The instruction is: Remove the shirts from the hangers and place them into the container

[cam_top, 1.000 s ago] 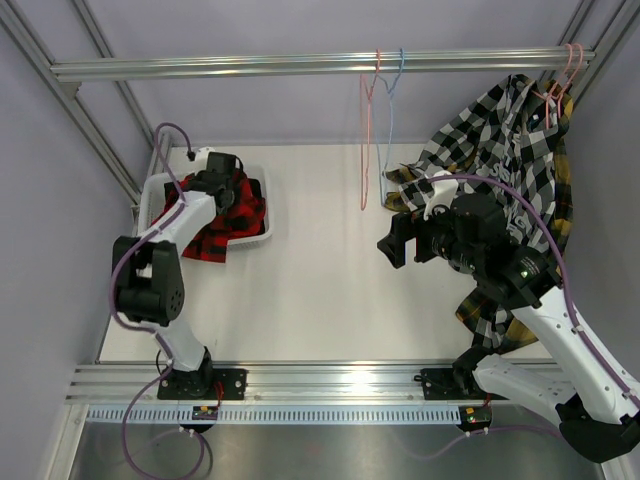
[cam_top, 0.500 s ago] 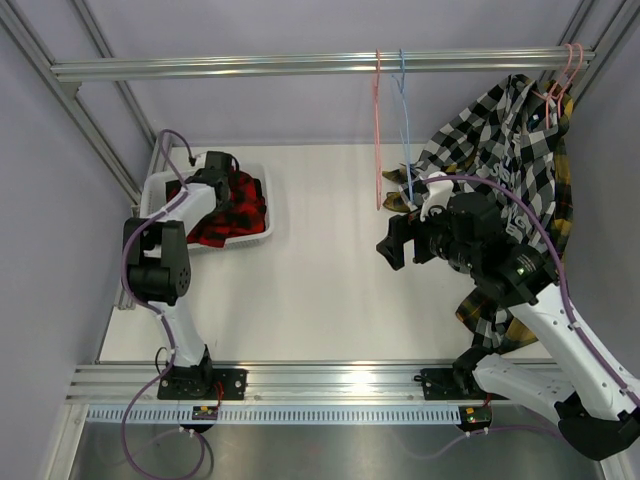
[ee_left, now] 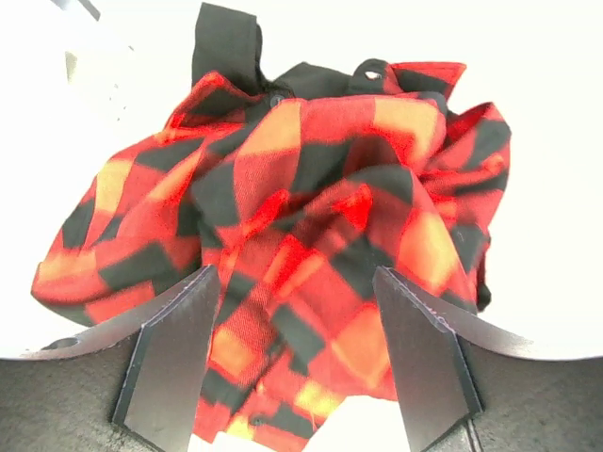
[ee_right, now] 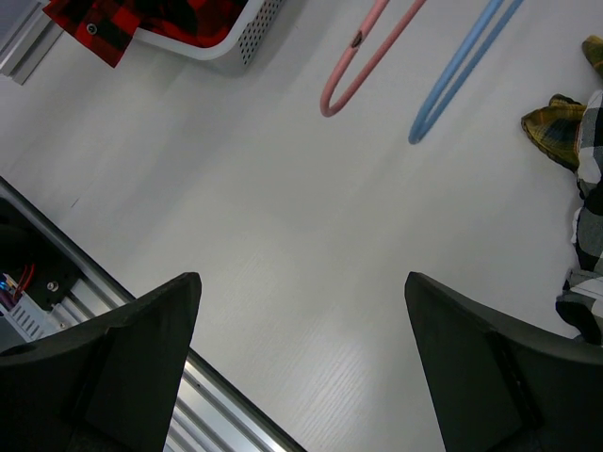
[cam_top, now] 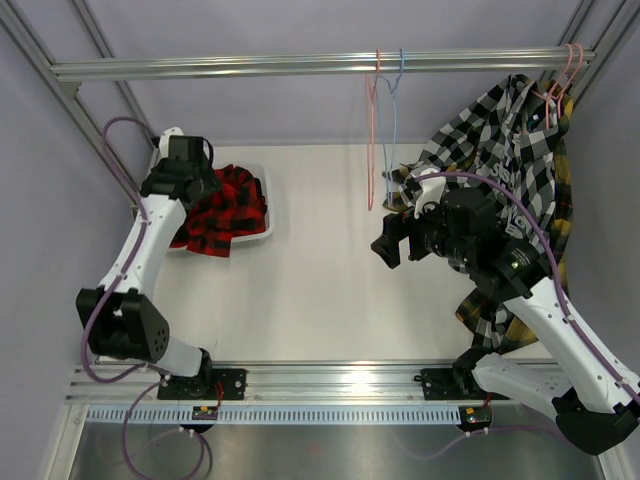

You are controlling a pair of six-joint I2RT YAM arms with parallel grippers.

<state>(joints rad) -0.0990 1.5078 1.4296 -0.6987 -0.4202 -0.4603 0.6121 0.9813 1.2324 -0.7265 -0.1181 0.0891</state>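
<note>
A plain white table [cam_top: 330, 300] is shown, with the white slotted container [cam_top: 266, 222] set on it toward the far left corner. The container is filled by a red-and-black plaid shirt [cam_top: 225, 210], a fold of which is spilled over the near rim. Toward the far right, a crumpled end of a yellow-and-dark plaid shirt [ee_right: 556, 121] is laid on the surface, well apart from the container.

Red plaid shirt [cam_top: 225, 205] lies heaped in the container [cam_top: 266, 228].
</note>
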